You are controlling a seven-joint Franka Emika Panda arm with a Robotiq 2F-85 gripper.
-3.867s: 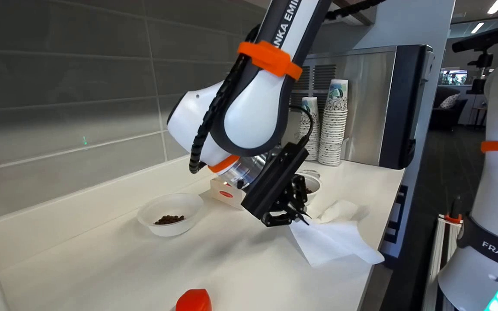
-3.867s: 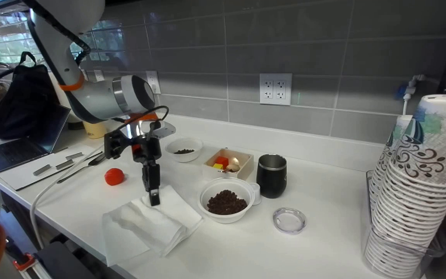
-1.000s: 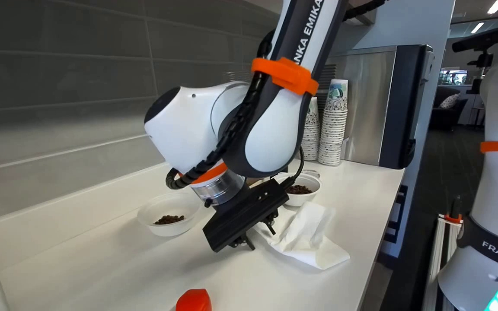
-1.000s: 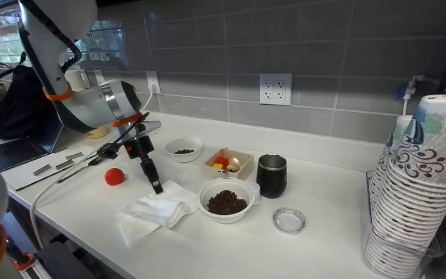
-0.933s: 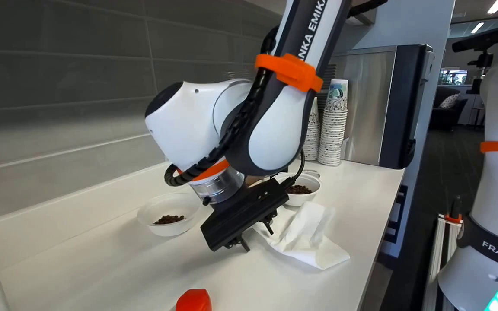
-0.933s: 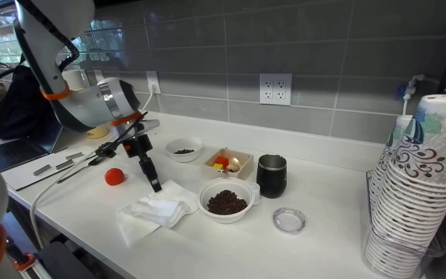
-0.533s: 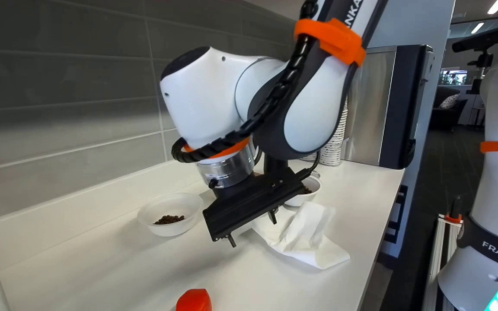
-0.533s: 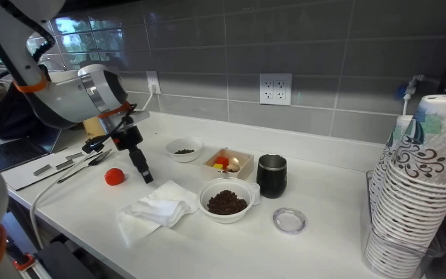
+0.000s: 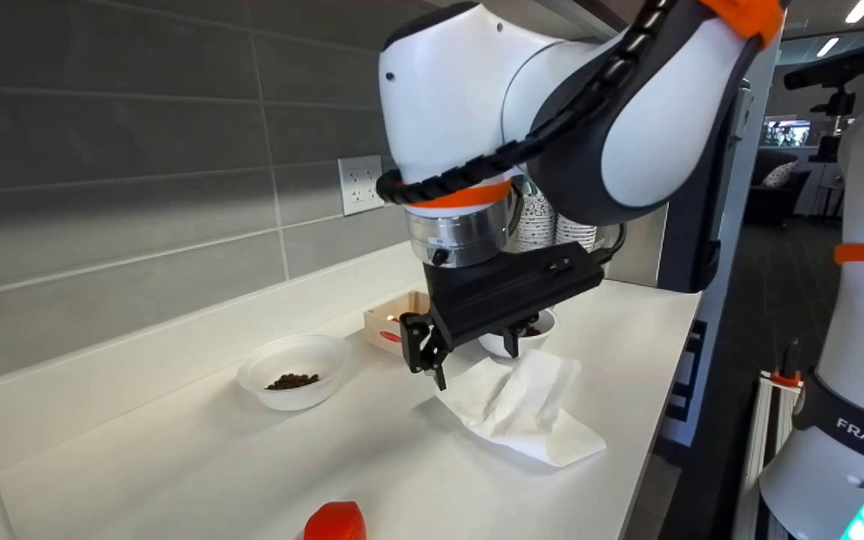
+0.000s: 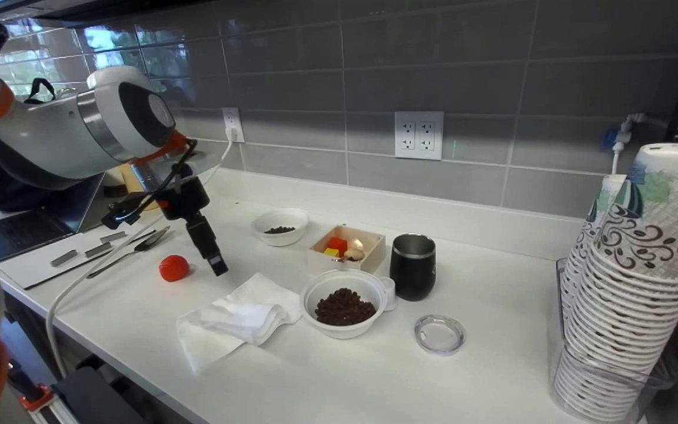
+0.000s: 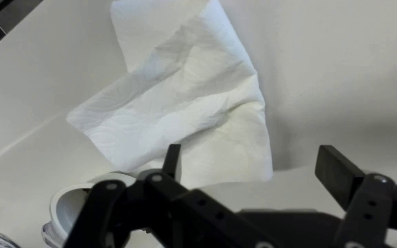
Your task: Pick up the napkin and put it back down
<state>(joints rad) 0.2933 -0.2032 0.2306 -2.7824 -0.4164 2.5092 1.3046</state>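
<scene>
Napkin (image 11: 184, 103) and gripper (image 11: 249, 155) are apart. In the wrist view the fingers (image 11: 338, 175) stand spread wide, a broad gap between their tips; in both exterior views they hang above the white counter (image 10: 374, 377), close to the napkin. The napkin lies on that counter, crumpled, partly folded over itself, its white surface creased and faintly embossed, one corner reaching out flat. Just beside it sits a white bowl (image 10: 344, 333) heaped with dark brown pellets (image 10: 345, 307); whether the two touch, I cannot tell. Another white bowl (image 10: 281, 239), nearer the wall, holds a smaller amount of similar pieces (image 10: 280, 230). Near it, a pale wooden box (image 10: 375, 254) carries a red block (image 10: 337, 244), a yellow block (image 10: 331, 252) and a tan piece (image 10: 355, 251). Beside the box a black tumbler (image 10: 412, 271) stands upright, its contents hidden.
</scene>
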